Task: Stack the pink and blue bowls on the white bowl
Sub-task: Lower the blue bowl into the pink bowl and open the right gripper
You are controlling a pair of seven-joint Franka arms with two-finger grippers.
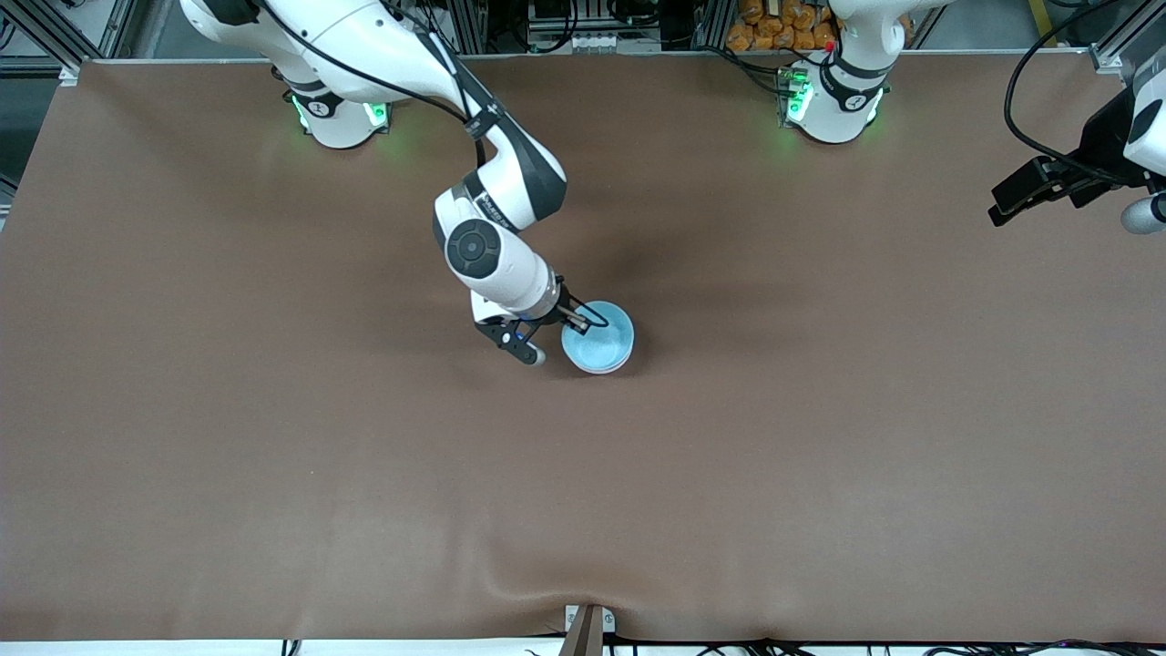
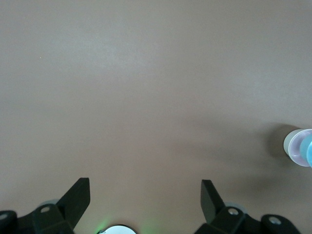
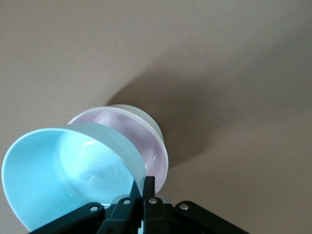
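My right gripper [image 3: 146, 187] is shut on the rim of the light blue bowl [image 3: 68, 170], which hangs tilted over the pale pink bowl [image 3: 146, 141]. The pink bowl sits nested in the white bowl [image 3: 139, 111], of which only a strip of rim shows. I cannot tell whether the blue bowl touches the pink one. In the front view the blue bowl [image 1: 597, 339] covers the stack at the table's middle, with the right gripper [image 1: 583, 319] at its rim. My left gripper [image 2: 145, 195] stands open with nothing in it, up over the left arm's end of the table [image 1: 1011, 205], waiting.
Brown cloth [image 1: 273, 474] covers the whole table, with a raised fold near a metal clamp [image 1: 588, 629] at the edge nearest the front camera. The two arm bases [image 1: 337, 114] [image 1: 833, 100] stand along the edge farthest from that camera.
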